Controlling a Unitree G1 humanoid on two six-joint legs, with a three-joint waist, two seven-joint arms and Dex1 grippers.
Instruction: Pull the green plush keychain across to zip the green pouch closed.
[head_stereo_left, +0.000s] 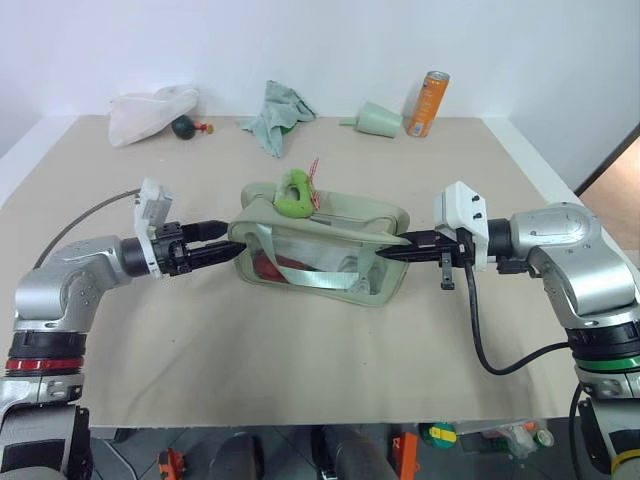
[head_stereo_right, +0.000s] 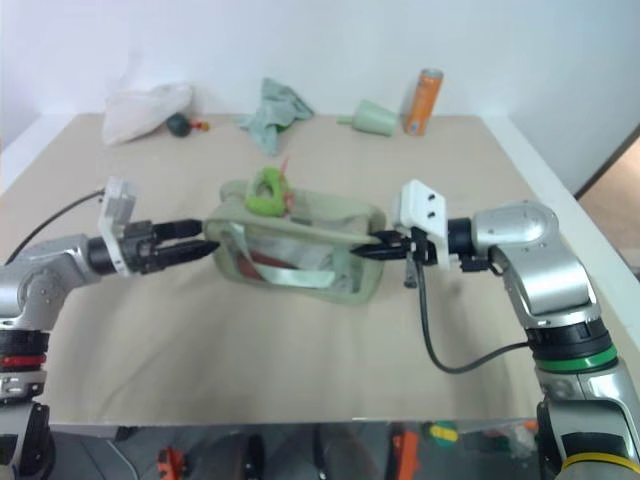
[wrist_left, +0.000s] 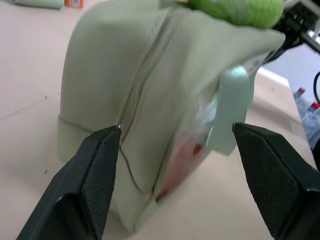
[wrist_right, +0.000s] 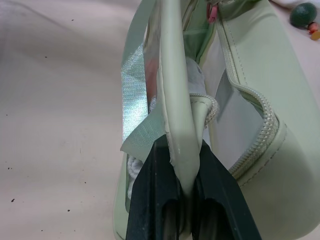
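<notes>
Jaws pinching soft sage fabric green pouch (head_stereo_left: 330, 240), fuzzy green plush keychain (head_stereo_left: 293, 195)

Head pair overlooks table (head_stereo_left: 300, 350); wrist views close on pouch (wrist_left: 140, 100)

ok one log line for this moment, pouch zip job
left gripper: jaws open, at pouch end | right gripper: jaws shut on green pouch edge | green plush keychain: on top, not held | zip: part open
</notes>
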